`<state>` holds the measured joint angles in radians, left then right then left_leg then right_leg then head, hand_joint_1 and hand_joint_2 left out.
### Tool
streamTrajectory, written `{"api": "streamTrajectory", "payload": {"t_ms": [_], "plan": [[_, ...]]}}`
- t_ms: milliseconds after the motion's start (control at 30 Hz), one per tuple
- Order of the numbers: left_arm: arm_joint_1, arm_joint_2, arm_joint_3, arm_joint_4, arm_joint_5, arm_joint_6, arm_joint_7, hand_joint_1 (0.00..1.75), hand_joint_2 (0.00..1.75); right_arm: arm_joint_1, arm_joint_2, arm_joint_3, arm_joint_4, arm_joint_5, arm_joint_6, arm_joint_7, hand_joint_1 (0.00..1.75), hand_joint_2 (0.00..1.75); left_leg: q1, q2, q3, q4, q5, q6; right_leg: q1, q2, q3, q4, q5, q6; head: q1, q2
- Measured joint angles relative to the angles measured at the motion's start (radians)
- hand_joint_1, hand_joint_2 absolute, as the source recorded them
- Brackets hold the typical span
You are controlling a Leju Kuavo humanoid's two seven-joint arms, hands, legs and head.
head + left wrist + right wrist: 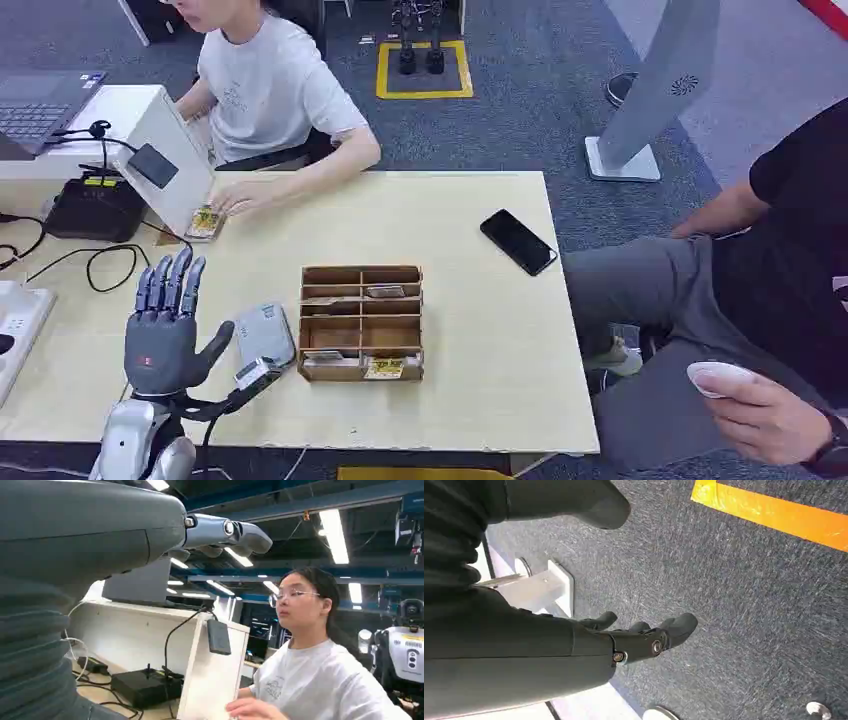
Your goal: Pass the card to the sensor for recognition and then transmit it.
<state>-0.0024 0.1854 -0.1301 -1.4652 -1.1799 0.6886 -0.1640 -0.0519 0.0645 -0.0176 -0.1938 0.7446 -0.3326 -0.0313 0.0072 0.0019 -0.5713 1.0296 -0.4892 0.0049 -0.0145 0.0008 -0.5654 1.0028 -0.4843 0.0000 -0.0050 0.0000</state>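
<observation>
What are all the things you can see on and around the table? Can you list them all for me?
Table: one, pale wood, centre.
Wooden box: one, brown, compartments holding cards, table middle.
Phone: one, black, right of the box.
Grey device: one, left of the box.
Card: one, yellowish, under the seated person's hand.
White stand: one, with a dark sensor pad, table's far left.
Black box: one, with cables, beside the stand.
Laptop: one, far left.
People: two, one in white, one in black.
Left hand: grey, raised, fingers apart, holding nothing.
Right hand: dark, above the carpet.
</observation>
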Motion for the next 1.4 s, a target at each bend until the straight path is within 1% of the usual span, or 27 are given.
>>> {"api": "streamTrajectory", "payload": {"t_ms": [167,200,233,267,300,833,1033,1333,1400], "plan": [[0.000,0.000,0.000,0.001,0.000,0.000,0.008,0.00,1.75,0.000,0.000,0.000,0.000,0.000,0.000,0.000,0.00,1.75,0.000,0.000,0.000,0.000,0.000,0.000,0.000,0.000,0.000,0.000,0.000,0.000,0.000,0.000],[0.000,0.000,0.000,0.001,0.000,0.000,0.008,1.71,1.75,0.000,0.000,0.000,0.000,0.000,0.000,0.000,0.00,1.75,0.000,0.000,0.000,0.000,0.000,0.000,0.000,0.000,0.000,0.000,0.000,0.000,0.000,0.000],[0.000,0.001,0.000,0.001,0.000,0.000,0.008,1.75,1.75,0.000,0.000,0.000,0.000,0.000,0.000,0.000,0.00,1.75,0.000,0.000,0.000,0.000,0.000,0.000,0.000,0.000,0.000,0.000,0.000,0.000,0.000,0.000],[0.000,0.002,0.000,0.001,0.000,0.000,0.008,1.75,1.75,0.000,0.000,-0.001,0.000,0.000,0.000,0.000,0.00,1.75,0.000,0.000,0.000,0.000,0.000,0.000,0.000,0.000,0.000,0.000,0.000,0.000,0.000,0.000],[0.000,0.003,0.000,0.001,0.000,0.000,0.008,0.00,1.75,0.000,0.000,-0.001,0.000,0.000,0.000,0.000,0.00,1.75,0.000,0.000,0.000,0.000,0.000,0.000,0.000,0.000,0.000,0.000,0.000,0.000,0.000,0.000],[-0.006,0.009,0.000,0.008,0.003,0.000,0.016,0.00,1.75,0.000,0.000,-0.001,0.000,0.008,0.001,0.000,0.00,1.75,0.000,0.000,0.000,0.000,0.000,0.000,0.000,0.000,0.000,0.000,0.000,0.000,0.000,0.000],[-0.009,0.016,0.001,0.010,-0.044,0.000,0.049,0.00,1.75,0.000,0.000,-0.002,0.000,0.013,0.001,0.000,0.00,1.75,0.000,0.000,0.000,0.000,0.000,0.000,0.000,0.000,0.000,0.000,0.000,0.000,0.000,0.000],[-0.013,0.025,0.004,0.019,-0.050,0.000,0.063,0.00,1.75,0.000,0.000,-0.010,0.000,0.014,0.000,0.000,0.00,1.75,0.000,0.000,0.000,0.000,0.000,0.000,0.000,0.000,0.000,0.000,0.000,0.000,0.000,0.000],[-0.015,0.025,0.007,0.023,-0.068,0.000,0.080,0.00,1.75,0.000,0.001,-0.014,0.000,0.014,0.000,0.000,0.00,1.75,0.000,0.000,0.000,0.000,0.000,0.000,0.000,0.000,0.000,0.000,0.000,0.000,0.000,0.000]]}}
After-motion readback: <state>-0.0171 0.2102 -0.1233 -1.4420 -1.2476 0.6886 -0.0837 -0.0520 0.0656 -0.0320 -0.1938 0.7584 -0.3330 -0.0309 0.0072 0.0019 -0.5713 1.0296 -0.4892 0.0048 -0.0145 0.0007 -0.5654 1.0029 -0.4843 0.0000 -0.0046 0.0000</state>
